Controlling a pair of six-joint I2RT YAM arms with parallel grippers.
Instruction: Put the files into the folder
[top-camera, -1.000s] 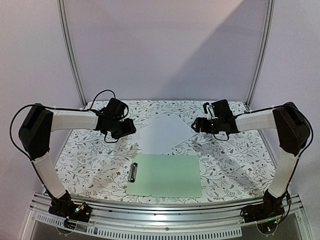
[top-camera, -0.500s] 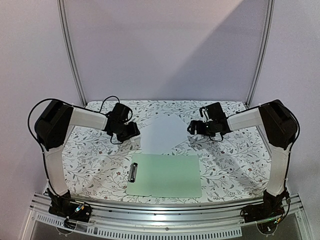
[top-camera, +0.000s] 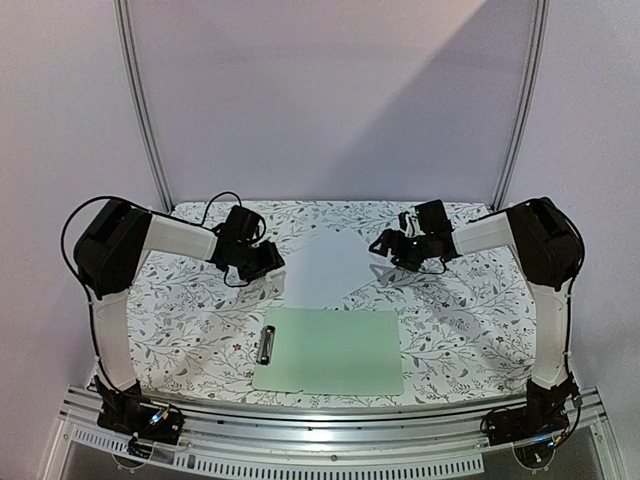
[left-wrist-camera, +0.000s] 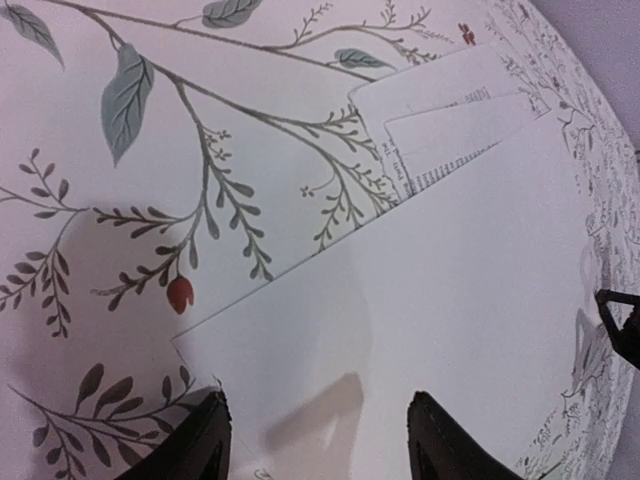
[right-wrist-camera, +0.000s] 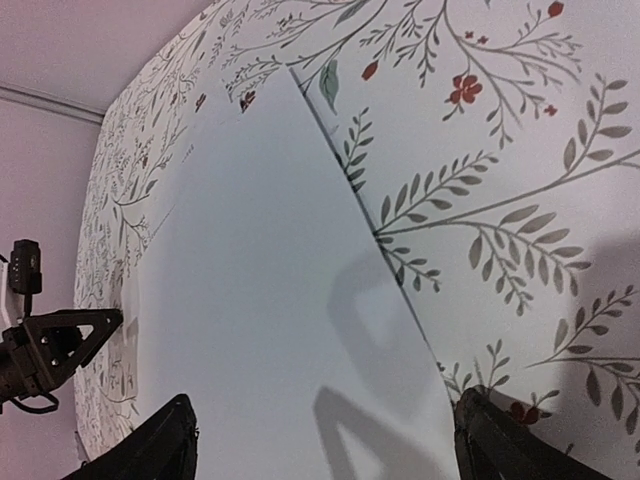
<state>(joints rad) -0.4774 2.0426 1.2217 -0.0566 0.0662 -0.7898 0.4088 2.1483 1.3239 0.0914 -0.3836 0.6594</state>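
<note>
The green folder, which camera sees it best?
The top external view: the whole folder shows there, with its dark clip. Both wrist views miss it; they show only the files and the flowery table.

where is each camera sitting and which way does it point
Top external: above and behind the bases, looking down on the table, folder, files; both arms, left gripper and right gripper show.
Left wrist: low over the files, facing the right gripper; own fingers at the bottom.
Right wrist: the mirror view, facing the left gripper; own fingers at the bottom.
Shared: both wrist views show the same blank top sheet from opposite sides.
</note>
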